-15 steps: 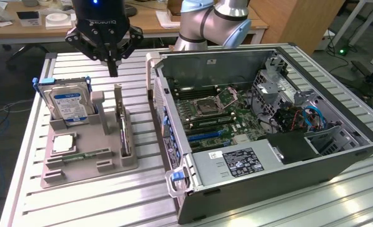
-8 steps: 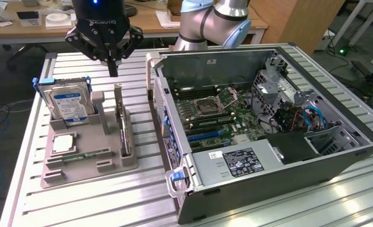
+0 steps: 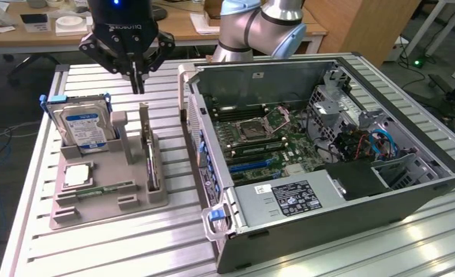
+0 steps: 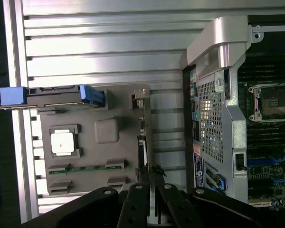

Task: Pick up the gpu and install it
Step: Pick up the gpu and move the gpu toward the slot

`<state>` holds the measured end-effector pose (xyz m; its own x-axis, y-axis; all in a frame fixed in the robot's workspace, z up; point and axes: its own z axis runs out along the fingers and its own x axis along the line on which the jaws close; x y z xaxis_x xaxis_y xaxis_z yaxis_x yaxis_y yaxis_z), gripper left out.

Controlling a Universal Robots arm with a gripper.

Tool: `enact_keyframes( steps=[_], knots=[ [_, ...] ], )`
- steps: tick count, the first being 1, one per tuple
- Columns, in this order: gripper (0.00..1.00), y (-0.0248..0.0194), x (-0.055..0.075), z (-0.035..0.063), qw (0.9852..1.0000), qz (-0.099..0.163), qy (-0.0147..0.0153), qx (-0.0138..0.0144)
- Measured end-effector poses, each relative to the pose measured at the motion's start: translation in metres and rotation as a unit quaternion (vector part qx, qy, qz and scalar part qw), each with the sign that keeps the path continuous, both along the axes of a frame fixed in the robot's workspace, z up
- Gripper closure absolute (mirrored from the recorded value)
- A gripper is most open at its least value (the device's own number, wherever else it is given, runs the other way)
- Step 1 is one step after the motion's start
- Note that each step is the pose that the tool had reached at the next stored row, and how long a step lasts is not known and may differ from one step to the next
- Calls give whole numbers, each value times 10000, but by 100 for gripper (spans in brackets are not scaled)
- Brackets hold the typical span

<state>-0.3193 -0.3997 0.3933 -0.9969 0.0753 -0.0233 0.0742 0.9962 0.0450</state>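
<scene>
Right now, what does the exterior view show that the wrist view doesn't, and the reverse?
Exterior adds: the arm, the desk behind, the power supply and blue cables inside the case. Wrist adds: a straight-down look at the case's rear grille. Both: the tray holding the drive, CPU and gpu, the socket, and the shut hand above the gpu, holding nothing.

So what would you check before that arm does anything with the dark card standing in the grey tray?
1. gpu upright in its tray slot: ok.
2. End effector above the gpu, not touching it: ok.
3. End effector open wide enough for a grasp: not ok, it is shut.
4. Computer case side open: ok.
5. Blue motherboard slots empty: ok, as far as visible.
6. Hard drive apart from the gpu: ok.
</scene>
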Motion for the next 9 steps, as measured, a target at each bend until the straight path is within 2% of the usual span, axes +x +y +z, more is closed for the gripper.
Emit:
enact_keyframes(
  steps=[2, 3, 6, 8, 9],
  knots=[
    [77, 0, 0, 0, 10000, 0, 0, 0],
    [77, 0, 0, 0, 10000, 0, 0, 0],
    [59, 0, 0, 0, 10000, 0, 0, 0],
    [59, 0, 0, 0, 10000, 0, 0, 0],
    [53, 0, 0, 0, 10000, 0, 0, 0]
  ],
)
